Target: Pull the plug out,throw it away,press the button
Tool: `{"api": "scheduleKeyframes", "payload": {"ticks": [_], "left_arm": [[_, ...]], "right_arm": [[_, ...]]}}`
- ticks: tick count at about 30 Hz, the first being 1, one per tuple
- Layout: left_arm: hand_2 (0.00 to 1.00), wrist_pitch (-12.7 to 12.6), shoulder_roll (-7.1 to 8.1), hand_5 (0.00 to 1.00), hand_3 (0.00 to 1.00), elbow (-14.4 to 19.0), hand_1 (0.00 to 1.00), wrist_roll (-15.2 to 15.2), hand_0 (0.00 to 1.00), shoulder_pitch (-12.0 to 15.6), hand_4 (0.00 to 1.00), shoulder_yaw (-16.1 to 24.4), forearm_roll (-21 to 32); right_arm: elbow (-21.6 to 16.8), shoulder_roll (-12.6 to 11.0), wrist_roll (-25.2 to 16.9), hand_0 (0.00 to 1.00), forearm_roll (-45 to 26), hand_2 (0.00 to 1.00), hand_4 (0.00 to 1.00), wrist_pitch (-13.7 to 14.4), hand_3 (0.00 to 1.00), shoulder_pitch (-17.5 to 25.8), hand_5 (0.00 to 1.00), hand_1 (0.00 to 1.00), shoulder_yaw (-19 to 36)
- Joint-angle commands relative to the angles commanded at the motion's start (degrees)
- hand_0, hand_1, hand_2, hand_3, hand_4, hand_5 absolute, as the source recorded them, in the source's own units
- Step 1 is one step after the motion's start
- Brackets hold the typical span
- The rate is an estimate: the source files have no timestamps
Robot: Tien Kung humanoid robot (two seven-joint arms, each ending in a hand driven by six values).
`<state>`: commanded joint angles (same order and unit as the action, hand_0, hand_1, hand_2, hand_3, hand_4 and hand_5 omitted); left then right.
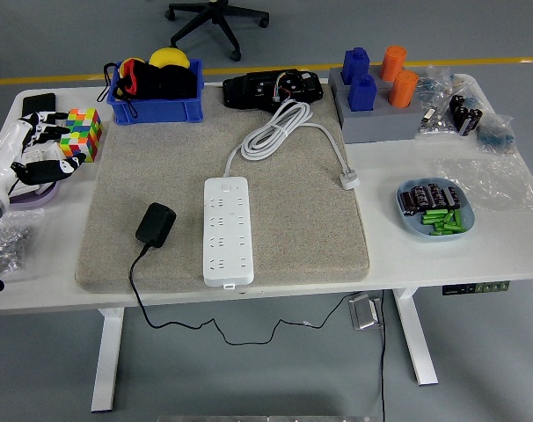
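Pressing the button looks like what is left: the black plug [156,223] lies loose on the grey mat [319,229], just left of the white strip [227,229], with its cord trailing off the near edge of the desk [504,255], and no socket on the strip holds anything. The button seems to be the small tab at the strip's near end, though it is too small to be sure. Only the left hand [40,149] shows, at the desk's far left beside the colour cube [82,134], well apart from the strip; its black fingers [45,169] are loosely spread and grip nothing. The right hand is out of view. To do the step well, I would bring the left hand across over the mat, passing clear of the plug so it is not dragged back, then lower one fingertip straight down on the tab at the strip's near end. The strip is light and unanchored on a soft mat, so a slanted push would likely slide it; press vertically, and briefly. Keep clear of the coiled white cable [271,132] behind the strip.
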<state>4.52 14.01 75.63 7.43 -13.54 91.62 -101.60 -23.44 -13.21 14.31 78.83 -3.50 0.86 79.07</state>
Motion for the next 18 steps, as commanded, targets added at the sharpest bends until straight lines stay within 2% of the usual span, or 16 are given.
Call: {"api": "scheduleKeyframes", "payload": {"ticks": [18], "left_arm": [[0.741, 0.01, -0.12, 0.067, 0.82, 1.12, 0.756, -0.25, 0.817, 0.12, 0.776, 0.97, 0.4]], "right_arm": [[0.07, 0.17, 0.01, 0.773, 0.04, 0.734, 0.783, -0.05, 0.736, -0.22, 0.686, 0.738, 0.12]]}}
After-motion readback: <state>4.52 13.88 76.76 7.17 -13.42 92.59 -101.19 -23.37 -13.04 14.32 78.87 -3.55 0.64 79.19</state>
